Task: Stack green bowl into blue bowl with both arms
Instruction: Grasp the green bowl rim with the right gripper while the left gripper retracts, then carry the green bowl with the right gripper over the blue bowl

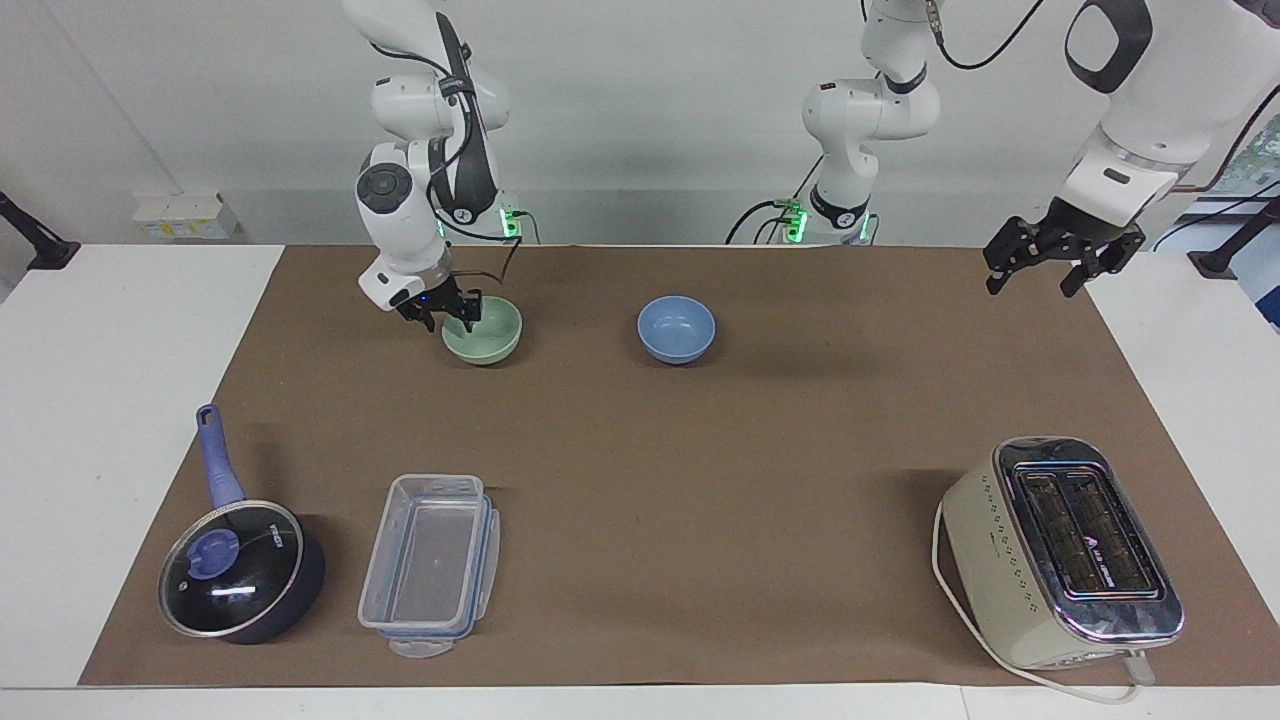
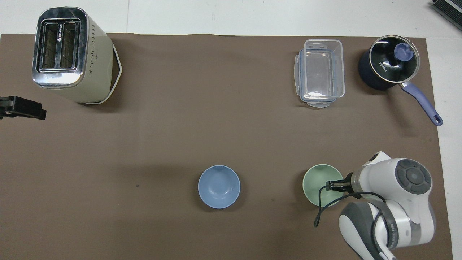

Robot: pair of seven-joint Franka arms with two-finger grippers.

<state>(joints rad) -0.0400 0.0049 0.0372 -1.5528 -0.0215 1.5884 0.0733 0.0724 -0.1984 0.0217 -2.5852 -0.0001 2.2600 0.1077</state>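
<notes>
The pale green bowl (image 1: 487, 331) stands on the brown mat near the robots, toward the right arm's end; it also shows in the overhead view (image 2: 317, 185). The periwinkle-blue bowl (image 1: 677, 327) stands empty beside it, toward the table's middle (image 2: 219, 186). My right gripper (image 1: 451, 322) is low at the green bowl's rim on the side away from the blue bowl (image 2: 329, 185). It is open, with one finger inside the rim and one outside. My left gripper (image 1: 1028, 287) is open and empty. It is raised over the mat's edge at the left arm's end (image 2: 23, 108).
A cream toaster (image 1: 1065, 550) stands far from the robots at the left arm's end. A clear lidded plastic box (image 1: 430, 565) and a dark blue lidded saucepan (image 1: 240, 565) stand far from the robots at the right arm's end.
</notes>
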